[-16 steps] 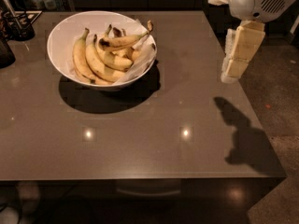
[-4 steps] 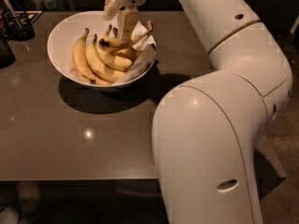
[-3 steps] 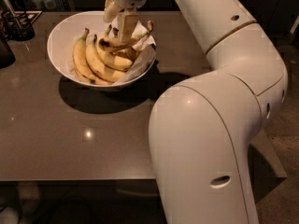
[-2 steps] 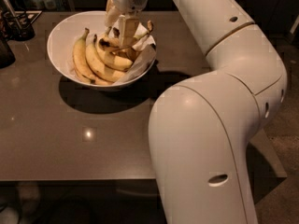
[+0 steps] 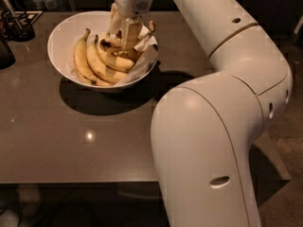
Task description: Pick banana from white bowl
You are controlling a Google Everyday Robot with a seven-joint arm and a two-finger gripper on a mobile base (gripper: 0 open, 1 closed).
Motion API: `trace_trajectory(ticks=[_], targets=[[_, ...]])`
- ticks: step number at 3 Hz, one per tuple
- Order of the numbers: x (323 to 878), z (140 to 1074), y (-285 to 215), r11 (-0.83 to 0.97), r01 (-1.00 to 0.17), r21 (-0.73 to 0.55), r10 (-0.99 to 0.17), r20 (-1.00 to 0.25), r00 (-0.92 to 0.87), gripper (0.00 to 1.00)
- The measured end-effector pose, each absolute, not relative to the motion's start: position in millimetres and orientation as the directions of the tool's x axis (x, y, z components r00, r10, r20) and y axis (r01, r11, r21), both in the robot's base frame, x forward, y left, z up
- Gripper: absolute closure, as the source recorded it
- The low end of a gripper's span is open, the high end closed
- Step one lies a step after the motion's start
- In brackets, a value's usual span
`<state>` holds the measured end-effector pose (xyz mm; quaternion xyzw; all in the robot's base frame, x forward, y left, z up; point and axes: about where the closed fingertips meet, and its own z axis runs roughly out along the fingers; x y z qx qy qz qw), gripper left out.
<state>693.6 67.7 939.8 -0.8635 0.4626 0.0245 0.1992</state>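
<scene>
Here, camera view: the end effector (image 5: 122,34) reaches down into the white bowl (image 5: 60,32) on the worktop (image 5: 66,150), directly over the bruised banana (image 5: 110,43), which lies beside plumper bananas (image 5: 88,63) and crumpled paper (image 5: 143,62); whether it is grasping anything cannot be told.

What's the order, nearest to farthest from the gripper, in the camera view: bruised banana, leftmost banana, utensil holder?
Gripper reaches into the bowl.
1. Bruised banana, right under it.
2. Leftmost banana, bowl's left side.
3. Utensil holder, far left, outside the bowl.
</scene>
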Motion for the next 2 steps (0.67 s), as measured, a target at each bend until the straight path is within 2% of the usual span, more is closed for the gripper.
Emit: trace_trajectory(ticks=[2], targets=[[689.9, 934.6, 64.9, -0.496, -0.812, -0.309, -0.79, -0.229, 0.569, 0.96]])
